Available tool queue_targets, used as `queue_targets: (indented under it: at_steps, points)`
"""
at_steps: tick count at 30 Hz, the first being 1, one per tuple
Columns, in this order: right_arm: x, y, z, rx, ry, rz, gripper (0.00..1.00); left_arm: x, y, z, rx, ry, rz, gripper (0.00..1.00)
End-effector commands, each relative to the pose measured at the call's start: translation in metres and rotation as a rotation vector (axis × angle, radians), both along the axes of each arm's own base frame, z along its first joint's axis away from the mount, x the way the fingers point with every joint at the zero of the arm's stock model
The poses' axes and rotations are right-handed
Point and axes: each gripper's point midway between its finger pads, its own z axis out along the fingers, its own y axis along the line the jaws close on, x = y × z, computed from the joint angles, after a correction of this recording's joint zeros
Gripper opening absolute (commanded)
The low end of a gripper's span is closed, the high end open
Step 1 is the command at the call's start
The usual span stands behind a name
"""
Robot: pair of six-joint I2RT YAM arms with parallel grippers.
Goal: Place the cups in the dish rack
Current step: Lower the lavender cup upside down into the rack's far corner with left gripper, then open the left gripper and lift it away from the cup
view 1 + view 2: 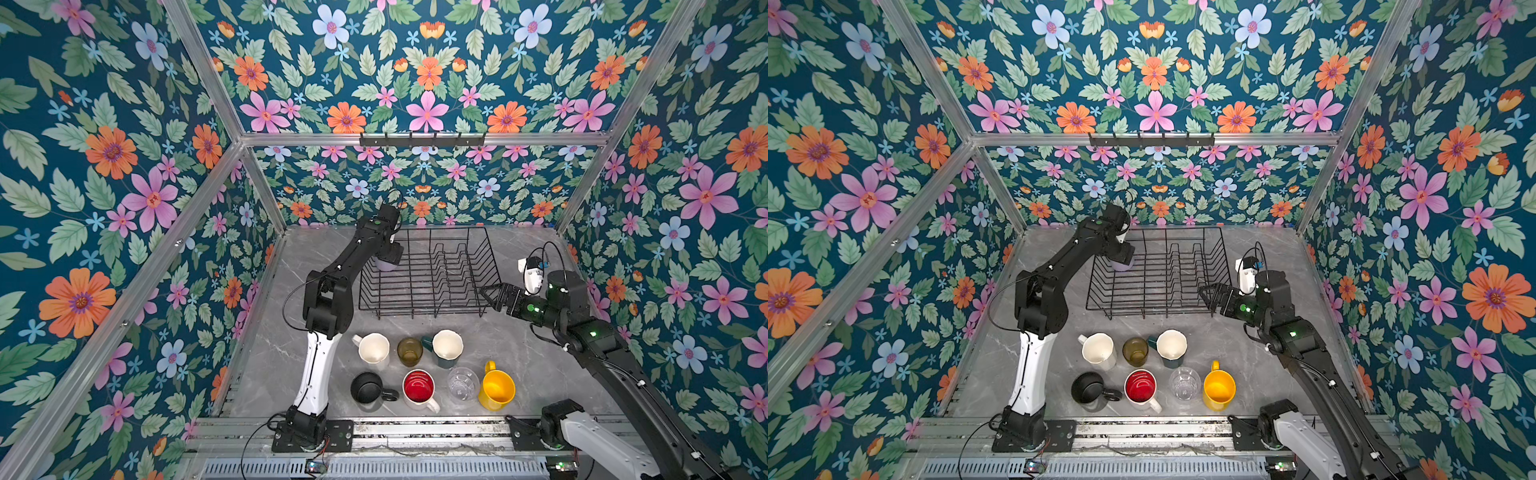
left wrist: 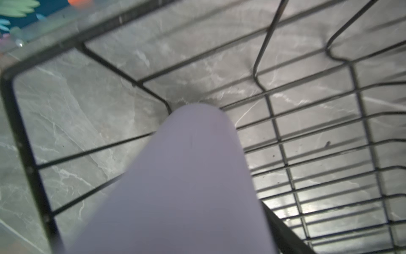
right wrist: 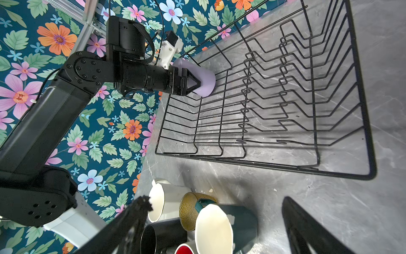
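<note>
The cups (image 1: 417, 386): only the lilac tumbler (image 3: 205, 77) is inside the dish rack (image 1: 419, 308), with the left gripper (image 3: 196, 84) around it, grip unclear; seven stand in front of the rack, and the right gripper (image 1: 490, 297) is empty with fingers apart.

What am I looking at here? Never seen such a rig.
Two robot arms with pincer grippers work on a grey table. Two pictures look down from overhead; the others come from cameras on each wrist. The black wire dish rack sits at the back. In front stand seven cups: cream mug, amber glass, teal mug, black mug, red-inside mug, clear glass, yellow mug. The left gripper flanks a lilac tumbler inside the rack; whether it grips is unclear. The right gripper is open and empty.
</note>
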Motion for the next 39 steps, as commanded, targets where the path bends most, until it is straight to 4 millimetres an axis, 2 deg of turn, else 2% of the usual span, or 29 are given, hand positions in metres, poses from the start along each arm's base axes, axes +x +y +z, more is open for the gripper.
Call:
queue_targets:
  at_steps: [1,7,12,13,16,20,26,32,39]
  points:
    - [0.001,0.000,0.001,-0.004,-0.012,0.003,0.95,0.002,0.004,0.007,0.019,-0.025,-0.006,0.89]
    - [0.001,0.000,0.001,-0.004,-0.011,0.004,0.95,0.001,0.001,0.012,0.000,-0.037,-0.012,0.96]
    - [0.001,0.000,0.000,-0.007,-0.009,0.003,0.95,-0.005,-0.001,0.023,-0.041,-0.050,-0.020,0.97]
    - [0.001,0.000,0.000,-0.009,-0.008,0.001,0.95,-0.001,-0.004,0.029,-0.060,-0.083,-0.020,0.98]
    - [0.002,-0.002,-0.002,-0.023,-0.005,-0.006,0.95,-0.005,-0.006,0.042,-0.095,-0.109,-0.027,1.00]
    - [0.002,-0.008,-0.006,-0.065,0.004,-0.027,0.94,-0.009,-0.007,0.068,-0.142,-0.178,-0.020,1.00]
    - [0.000,-0.015,-0.015,-0.125,0.045,-0.039,0.89,-0.019,-0.002,0.120,-0.238,-0.340,0.011,1.00]
    - [-0.009,-0.015,-0.029,-0.227,0.104,-0.024,0.84,-0.040,0.013,0.169,-0.348,-0.535,0.070,1.00]
    - [-0.026,0.002,-0.050,-0.338,0.169,0.045,0.78,-0.077,0.034,0.215,-0.496,-0.748,0.123,1.00]
